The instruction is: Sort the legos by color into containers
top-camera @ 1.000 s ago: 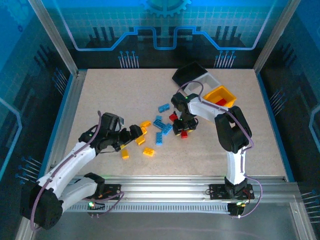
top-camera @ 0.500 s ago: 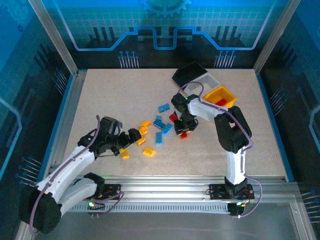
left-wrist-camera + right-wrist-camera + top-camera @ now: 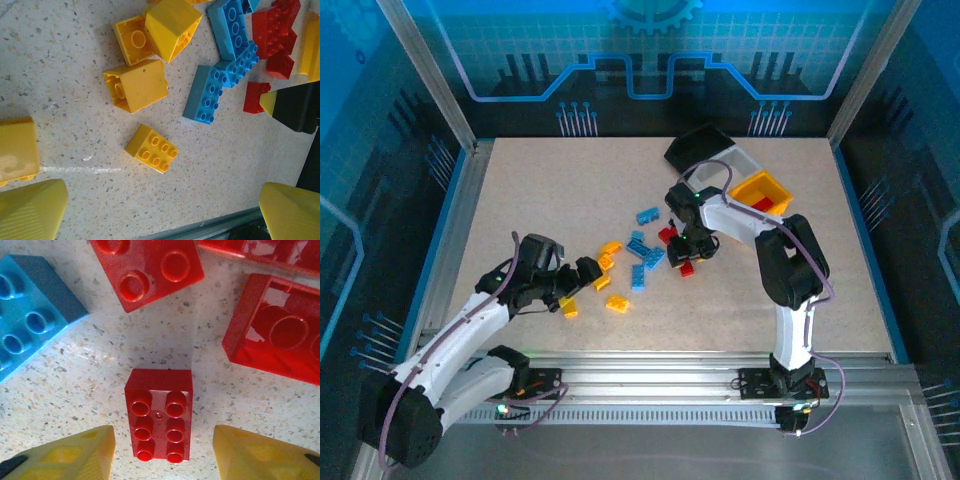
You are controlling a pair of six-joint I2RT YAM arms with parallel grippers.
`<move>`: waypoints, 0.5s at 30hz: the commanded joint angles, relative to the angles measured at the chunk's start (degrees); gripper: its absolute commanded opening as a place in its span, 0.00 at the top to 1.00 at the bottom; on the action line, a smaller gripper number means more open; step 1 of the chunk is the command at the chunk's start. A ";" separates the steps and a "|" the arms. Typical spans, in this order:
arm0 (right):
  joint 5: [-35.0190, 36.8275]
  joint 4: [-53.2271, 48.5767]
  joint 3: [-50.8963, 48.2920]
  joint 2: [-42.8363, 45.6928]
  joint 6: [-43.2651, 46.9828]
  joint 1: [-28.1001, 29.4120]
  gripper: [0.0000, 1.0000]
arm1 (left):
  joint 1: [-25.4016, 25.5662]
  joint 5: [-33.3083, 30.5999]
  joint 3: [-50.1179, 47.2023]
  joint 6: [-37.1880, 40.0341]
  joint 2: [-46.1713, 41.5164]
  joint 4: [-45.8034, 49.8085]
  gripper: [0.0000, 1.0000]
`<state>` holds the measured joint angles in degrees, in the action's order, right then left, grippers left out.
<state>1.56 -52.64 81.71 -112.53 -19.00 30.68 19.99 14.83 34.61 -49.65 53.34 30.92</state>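
Along the bottom of the right wrist view, the right gripper [image 3: 165, 454] is standing open, its yellow fingertips [image 3: 65, 452] flanking a small red six-stud brick [image 3: 159, 421] without touching it. Larger red bricks [image 3: 272, 332] are running off the top and right edges, and a blue brick [image 3: 30, 315] is cut off at left. Lower left in the top view, the left gripper [image 3: 582, 272] is gaping wide among yellow bricks [image 3: 617, 303]. Upper right, the right arm [image 3: 785, 270] is partly hiding the white bin [image 3: 742, 159] and orange-yellow bin [image 3: 760, 183], beside the black bin [image 3: 700, 145].

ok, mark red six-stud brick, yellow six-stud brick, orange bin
red six-stud brick [image 3: 159, 415]: right wrist view, studded top
yellow six-stud brick [image 3: 151, 148]: left wrist view, studded top
orange bin [image 3: 748, 184]: top external view, left rim
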 commanded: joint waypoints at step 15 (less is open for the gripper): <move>1.30 -1.64 2.09 -2.21 -0.41 0.90 0.63 | -0.20 0.54 1.13 1.19 2.76 -0.13 0.01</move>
<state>3.64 -52.49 82.08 -116.27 -19.40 31.44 19.99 14.85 34.63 -49.45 55.07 30.96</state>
